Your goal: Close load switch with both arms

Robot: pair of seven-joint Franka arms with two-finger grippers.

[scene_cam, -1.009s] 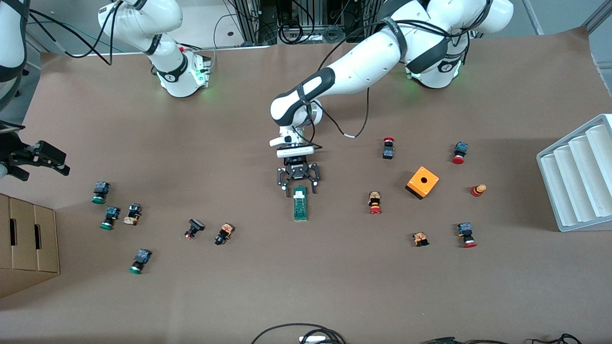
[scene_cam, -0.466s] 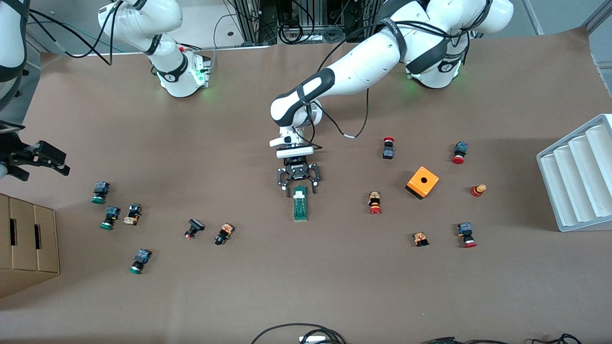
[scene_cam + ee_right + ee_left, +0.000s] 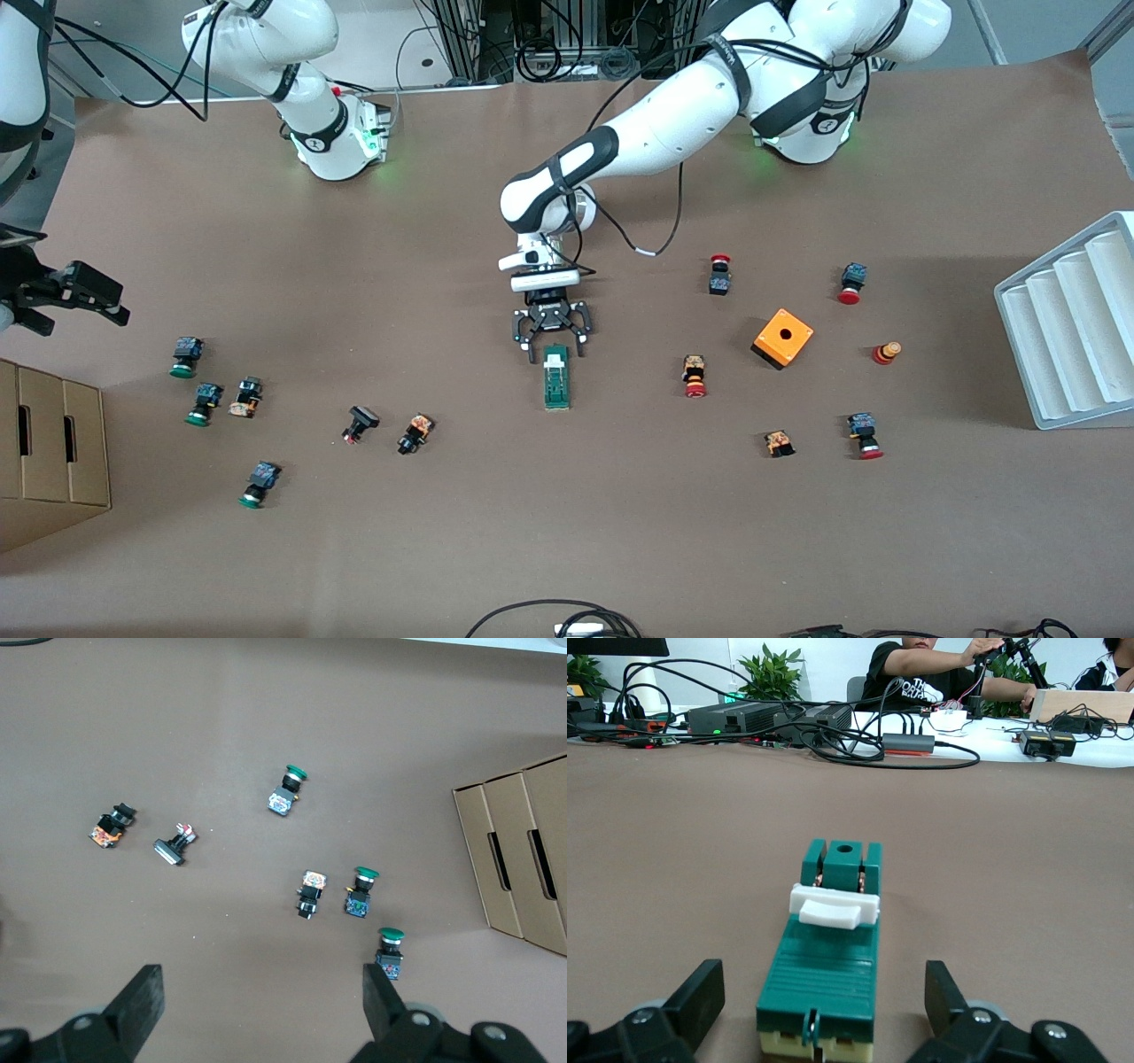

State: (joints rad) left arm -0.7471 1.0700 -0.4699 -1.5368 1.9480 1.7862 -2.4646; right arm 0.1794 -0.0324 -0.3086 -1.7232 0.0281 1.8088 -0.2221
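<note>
The load switch (image 3: 555, 377), a narrow green block with a white tab near its robot-side end, lies flat at the table's middle. My left gripper (image 3: 556, 353) is low at that end, open, its fingertips straddling the block without touching. In the left wrist view the switch (image 3: 825, 961) lies between the open fingers (image 3: 698, 994), white tab toward the middle. My right gripper (image 3: 84, 292) hangs open and empty high over the right arm's end of the table; in the right wrist view its fingers (image 3: 142, 997) frame bare table.
Push buttons lie scattered: green-capped ones (image 3: 186, 356) near a cardboard box (image 3: 44, 447), red-capped ones (image 3: 695, 376) and an orange box with a hole (image 3: 783, 338) toward the left arm's end. A white ridged tray (image 3: 1072, 323) stands at that end.
</note>
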